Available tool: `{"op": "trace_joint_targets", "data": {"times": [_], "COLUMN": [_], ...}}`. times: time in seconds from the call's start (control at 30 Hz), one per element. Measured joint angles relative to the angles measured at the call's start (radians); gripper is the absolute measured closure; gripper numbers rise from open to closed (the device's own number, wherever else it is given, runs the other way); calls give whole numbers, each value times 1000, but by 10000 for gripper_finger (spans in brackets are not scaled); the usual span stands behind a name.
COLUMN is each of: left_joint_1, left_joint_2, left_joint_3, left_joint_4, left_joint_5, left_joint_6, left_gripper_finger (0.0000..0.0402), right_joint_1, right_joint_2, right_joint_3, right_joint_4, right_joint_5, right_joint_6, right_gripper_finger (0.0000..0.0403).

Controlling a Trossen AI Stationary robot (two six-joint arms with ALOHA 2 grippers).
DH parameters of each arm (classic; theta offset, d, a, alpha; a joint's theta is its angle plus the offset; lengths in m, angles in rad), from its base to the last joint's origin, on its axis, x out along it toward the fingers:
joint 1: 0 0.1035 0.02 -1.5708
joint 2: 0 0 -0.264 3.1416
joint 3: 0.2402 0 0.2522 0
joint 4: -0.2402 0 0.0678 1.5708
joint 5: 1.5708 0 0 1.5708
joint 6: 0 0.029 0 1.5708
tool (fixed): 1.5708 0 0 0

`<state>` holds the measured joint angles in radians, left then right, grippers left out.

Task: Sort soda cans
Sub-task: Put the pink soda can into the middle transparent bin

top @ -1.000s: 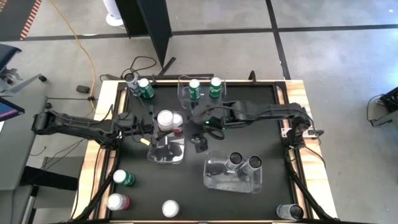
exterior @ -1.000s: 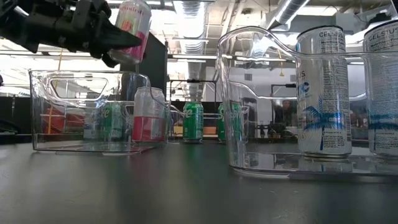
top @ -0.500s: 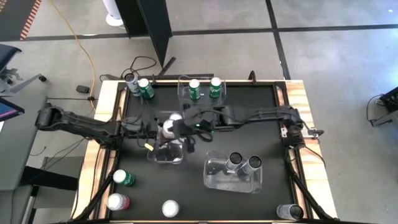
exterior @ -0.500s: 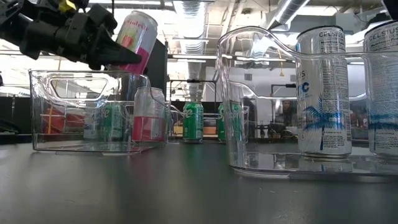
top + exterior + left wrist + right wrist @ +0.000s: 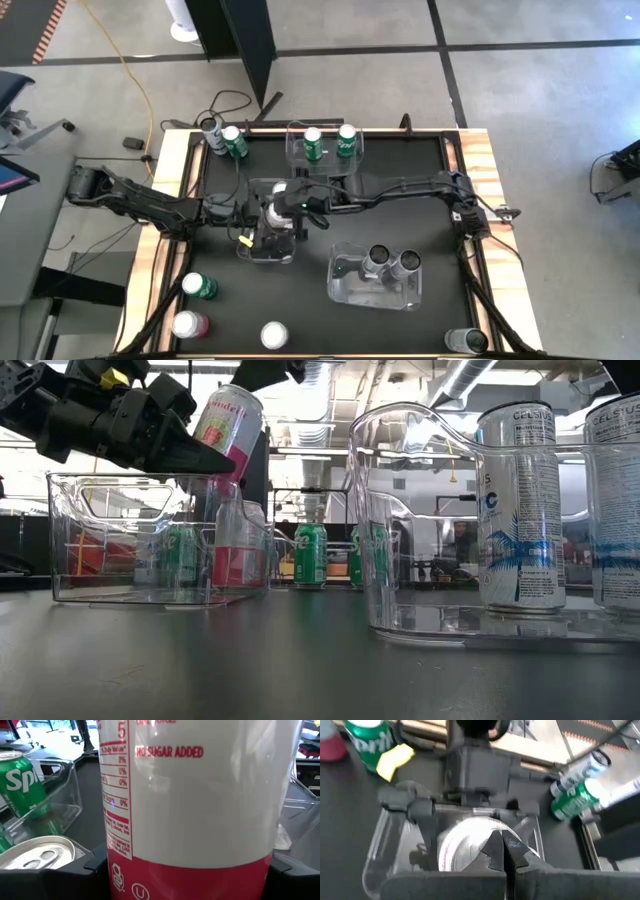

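- Pink can is tilted over the left clear bin; its top shows partly between both grippers in the high view.
- Smooth cylinder, white label over a pink base; bin is glossy see-through plastic.
- Left gripper pinches the can's sides.
- Right gripper has fingers pressed together just above the silver lid.
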<state>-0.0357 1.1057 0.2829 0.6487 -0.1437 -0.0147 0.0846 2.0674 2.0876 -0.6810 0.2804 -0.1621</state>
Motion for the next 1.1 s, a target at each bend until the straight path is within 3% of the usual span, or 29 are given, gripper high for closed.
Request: {"op": "trace_joint_targets", "data": {"times": [0.47,0.8,1.0,1.1], "left_joint_1": [0,2,2,9], "left_joint_2": [0,4,2,2], "left_joint_3": [-1,-9,-8,-8], "left_joint_4": [-5,-105,-116,-131], "left_joint_5": [-20,-73,-89,-69], "left_joint_6": [2,-10,4,19], "left_gripper_finger": [121,121,121,121], "right_joint_1": [8,2,1,-8], "right_joint_2": [-1,92,94,95], "right_joint_3": [0,2,2,2], "right_joint_4": [-48,-18,4,1], "right_joint_5": [-16,-12,-41,-118], "right_joint_6": [16,4,-5,-19], "right_gripper_finger": [403,403,403,403]}}
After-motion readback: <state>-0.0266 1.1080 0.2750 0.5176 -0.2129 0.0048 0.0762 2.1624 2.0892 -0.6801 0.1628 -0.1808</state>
